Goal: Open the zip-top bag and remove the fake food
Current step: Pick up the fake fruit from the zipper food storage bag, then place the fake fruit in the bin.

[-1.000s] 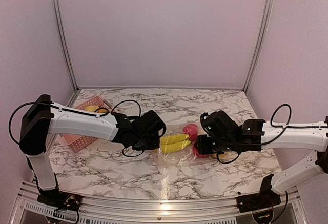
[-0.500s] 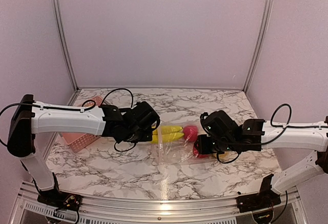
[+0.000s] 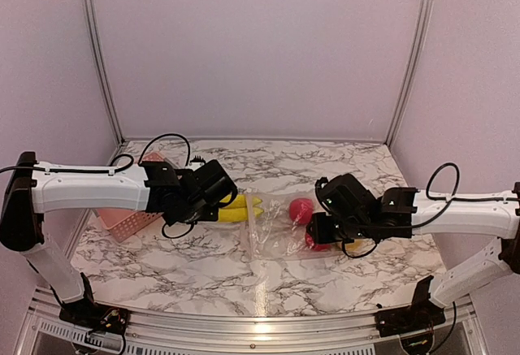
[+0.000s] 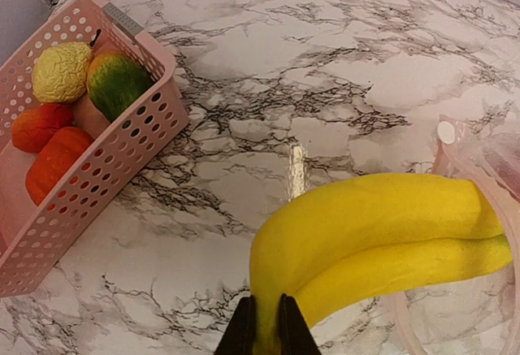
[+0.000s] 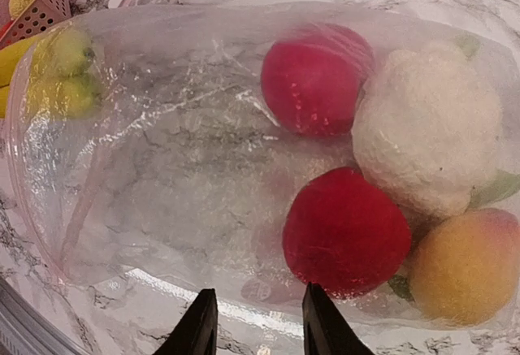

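The clear zip-top bag (image 3: pixel 276 233) lies mid-table with its mouth to the left. My left gripper (image 3: pixel 216 205) is shut on the stem end of the yellow bananas (image 3: pixel 237 206) and holds them just left of the bag's mouth. In the left wrist view the fingertips (image 4: pixel 266 322) pinch the stem, and the bananas (image 4: pixel 374 225) reach to the bag's pink zip rim (image 4: pixel 455 148). My right gripper (image 3: pixel 315 229) is open, its jaws (image 5: pixel 253 314) above the bag's (image 5: pixel 179 152) near edge. Two red pieces (image 5: pixel 345 233), a white piece (image 5: pixel 426 127) and a yellow-orange fruit (image 5: pixel 467 261) remain inside.
The pink slatted basket (image 3: pixel 122 223) stands at the left edge. In the left wrist view the basket (image 4: pixel 122 144) holds a yellow lemon (image 4: pixel 61 71), a green piece (image 4: pixel 118 83) and orange-red pieces (image 4: pixel 49 127). Metal rails frame the near table edge.
My left gripper has pulled the bananas leftward, out of the bag's mouth and toward the basket. The right arm has stayed still above the bag.
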`<action>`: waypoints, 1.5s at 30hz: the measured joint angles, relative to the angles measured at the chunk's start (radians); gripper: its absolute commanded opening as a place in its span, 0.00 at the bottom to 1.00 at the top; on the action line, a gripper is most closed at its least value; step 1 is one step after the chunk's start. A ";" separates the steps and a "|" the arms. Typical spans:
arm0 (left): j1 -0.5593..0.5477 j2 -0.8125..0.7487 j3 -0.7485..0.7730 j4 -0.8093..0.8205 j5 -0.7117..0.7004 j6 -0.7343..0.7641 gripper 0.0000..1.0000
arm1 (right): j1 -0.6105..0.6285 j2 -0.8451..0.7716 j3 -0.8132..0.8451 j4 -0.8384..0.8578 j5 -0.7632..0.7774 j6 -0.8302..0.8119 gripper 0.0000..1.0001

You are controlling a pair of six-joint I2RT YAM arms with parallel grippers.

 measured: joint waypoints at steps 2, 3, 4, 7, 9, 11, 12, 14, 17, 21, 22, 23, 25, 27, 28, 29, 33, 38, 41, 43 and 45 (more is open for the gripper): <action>0.017 -0.016 -0.020 -0.026 -0.018 -0.002 0.00 | 0.000 0.000 0.003 0.000 0.000 0.000 0.35; 0.027 -0.028 -0.032 -0.039 -0.027 -0.003 0.00 | 0.000 0.000 0.005 0.000 0.000 0.000 0.35; 0.037 -0.043 -0.042 -0.050 -0.036 -0.003 0.00 | 0.000 0.000 0.006 0.000 0.000 0.000 0.35; 0.071 -0.092 -0.064 -0.080 -0.061 -0.004 0.00 | 0.000 0.000 0.006 0.000 0.000 0.000 0.35; 0.103 -0.131 -0.076 -0.097 -0.080 -0.005 0.00 | 0.000 0.000 0.006 0.000 0.000 0.000 0.35; 0.145 -0.167 -0.092 -0.106 -0.093 -0.005 0.00 | 0.000 0.000 0.006 0.000 0.000 -0.002 0.35; 0.164 -0.180 -0.103 -0.111 -0.098 -0.005 0.00 | 0.000 0.000 0.006 0.001 -0.001 -0.004 0.35; 0.224 -0.211 -0.114 -0.114 -0.104 -0.003 0.00 | 0.000 0.000 0.006 0.001 -0.001 -0.011 0.35; 0.312 -0.245 -0.126 -0.117 -0.108 0.006 0.00 | 0.000 0.000 0.006 0.002 -0.002 -0.016 0.35; 0.441 -0.291 -0.141 -0.112 -0.103 0.035 0.00 | 0.000 0.000 0.006 0.008 -0.011 -0.021 0.35; 0.469 -0.300 -0.146 -0.111 -0.102 0.042 0.00 | 0.000 0.000 0.006 0.010 -0.012 -0.023 0.35; 0.508 -0.312 -0.154 -0.108 -0.098 0.048 0.00 | 0.000 0.000 0.006 0.010 -0.014 -0.024 0.35; 0.588 -0.342 -0.183 -0.097 -0.076 0.061 0.00 | 0.000 0.000 0.006 0.014 -0.016 -0.030 0.35; 0.660 -0.375 -0.224 -0.082 -0.041 0.066 0.00 | -0.001 0.000 0.006 0.015 -0.017 -0.037 0.35; 0.701 -0.394 -0.250 -0.074 -0.019 0.066 0.00 | -0.002 0.000 0.006 0.016 -0.018 -0.038 0.35; 0.733 -0.410 -0.274 -0.068 -0.001 0.065 0.00 | -0.002 0.000 0.006 0.017 -0.018 -0.040 0.35; 0.794 -0.435 -0.336 -0.059 0.045 0.059 0.00 | -0.004 0.000 0.006 0.025 -0.025 -0.041 0.35; 0.823 -0.435 -0.367 -0.053 0.074 0.023 0.00 | -0.006 0.000 0.006 0.030 -0.033 -0.042 0.35; 0.831 -0.436 -0.376 -0.043 0.092 -0.029 0.00 | -0.007 0.000 0.006 0.030 -0.035 -0.042 0.35; 0.833 -0.442 -0.388 -0.035 0.109 -0.081 0.00 | -0.007 0.000 0.006 0.031 -0.036 -0.042 0.35; 0.834 -0.455 -0.398 -0.034 0.127 -0.138 0.00 | -0.007 0.000 0.006 0.034 -0.037 -0.042 0.35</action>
